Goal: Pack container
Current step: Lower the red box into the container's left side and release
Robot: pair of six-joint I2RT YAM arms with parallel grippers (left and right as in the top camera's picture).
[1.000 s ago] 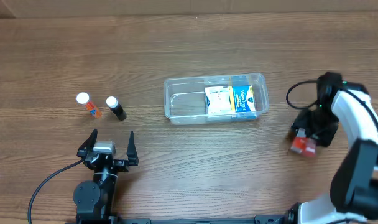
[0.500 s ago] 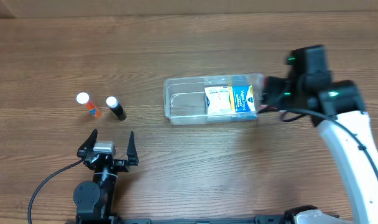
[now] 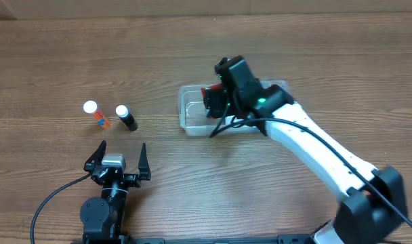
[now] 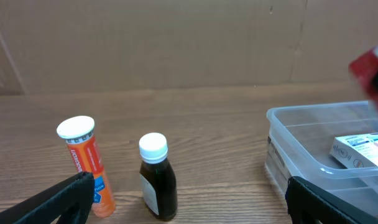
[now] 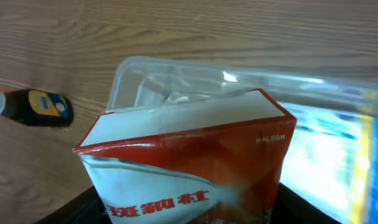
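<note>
Clasping a red cardboard box [image 5: 189, 149]; right hand [image 3: 217, 103] above clear, rounded container [image 3: 191, 119].

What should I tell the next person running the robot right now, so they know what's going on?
Left end effector: open, empty, at the near edge of the table.
Right end effector: shut on a red box, held above the free left half of the clear container.
Done: a blue-and-white box lies in the container.
Left: lower and release the red box. The orange tube and dark bottle stand left of the container and are likely next.
</note>
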